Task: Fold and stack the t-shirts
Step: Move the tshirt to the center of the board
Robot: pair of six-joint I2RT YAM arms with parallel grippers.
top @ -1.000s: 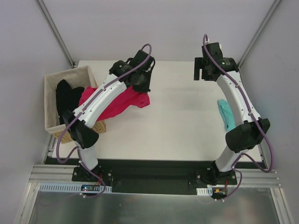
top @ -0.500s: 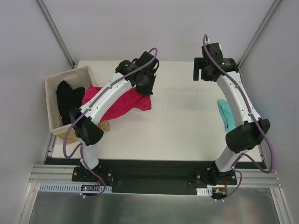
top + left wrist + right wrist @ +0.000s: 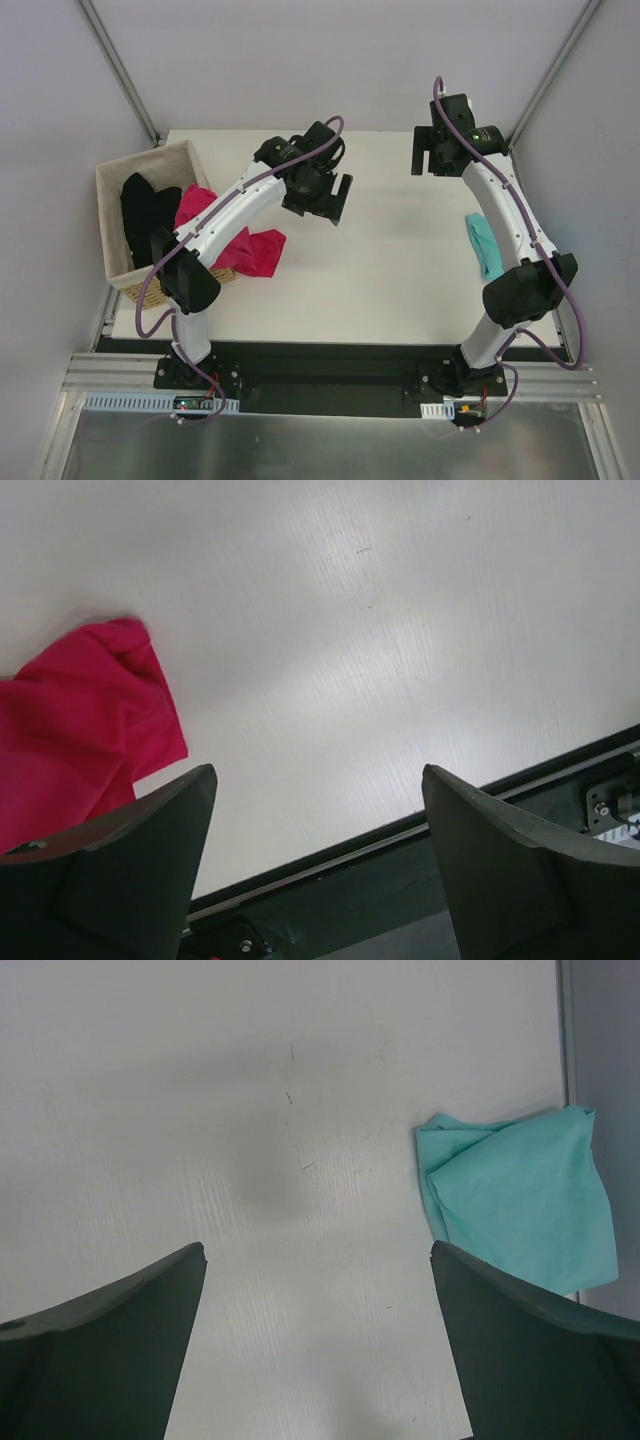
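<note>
The crimson-pink t-shirt [image 3: 252, 250] lies crumpled on the table's left side, and part of it hangs over the basket's edge. The left wrist view shows one corner of this shirt [image 3: 80, 720] at its left. My left gripper [image 3: 335, 203] hovers to the right of the shirt, above bare table. It is open [image 3: 315, 775] with nothing between its fingers. The teal t-shirt [image 3: 484, 246] lies folded by the table's right edge, partly behind my right arm. It sits at the right of the right wrist view [image 3: 520, 1195]. My right gripper [image 3: 428, 152] is raised over the far right of the table, open and empty [image 3: 318, 1250].
A wicker basket [image 3: 112, 262] stands at the table's left edge with dark garments [image 3: 145, 208] inside. The table's front edge and the black base rail [image 3: 400, 880] show below my left gripper. The grey frame edge [image 3: 600, 1080] runs along the table's right side.
My left gripper opened and let go of the pink t-shirt, which dropped in a heap by the basket. The gripper sank slightly but stayed well above the table. My right arm stayed put.
</note>
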